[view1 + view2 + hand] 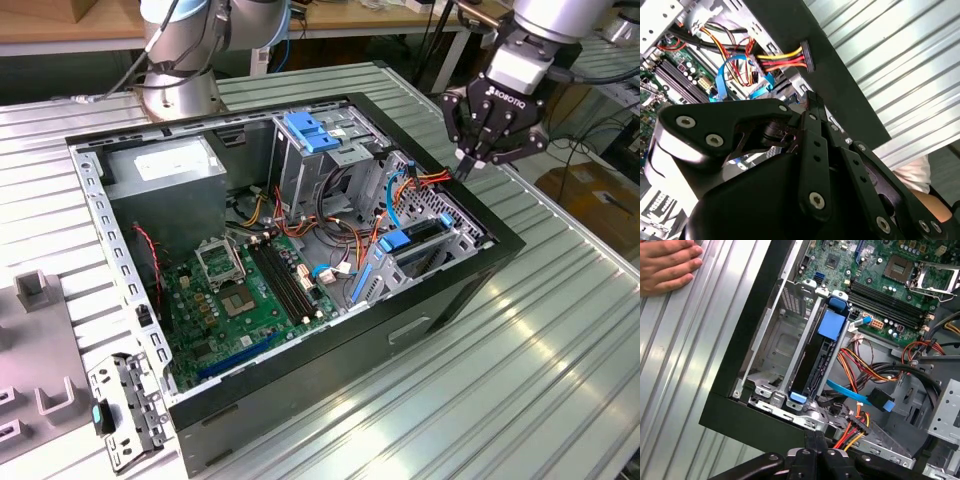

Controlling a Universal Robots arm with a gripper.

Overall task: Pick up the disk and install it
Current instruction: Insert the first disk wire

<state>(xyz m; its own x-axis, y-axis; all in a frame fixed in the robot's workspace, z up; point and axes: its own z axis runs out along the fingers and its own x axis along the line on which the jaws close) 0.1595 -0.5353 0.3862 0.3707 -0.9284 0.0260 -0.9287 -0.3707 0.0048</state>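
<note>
The disk [812, 362] stands on edge in the drive bay at the case's front corner, its dark side framed by the bright blue carrier rail [832, 322]. In the exterior view the disk [418, 238] sits in that bay towards the exterior view's right. My gripper [467, 166] hangs above the case's rim, just behind the bay, apart from the disk. Its fingers are shut together with nothing between them. In both wrist views the gripper [815, 439] [812, 100] points down near a loose power connector [805, 57].
The open computer case [500, 250] lies on a ribbed metal table. Inside are the motherboard [240, 290], a grey power supply box [165, 170], a drive cage with a blue latch [315, 130] and loose cables. A person's hand [665, 265] rests on the table. A metal bracket [125, 410] lies beside the case.
</note>
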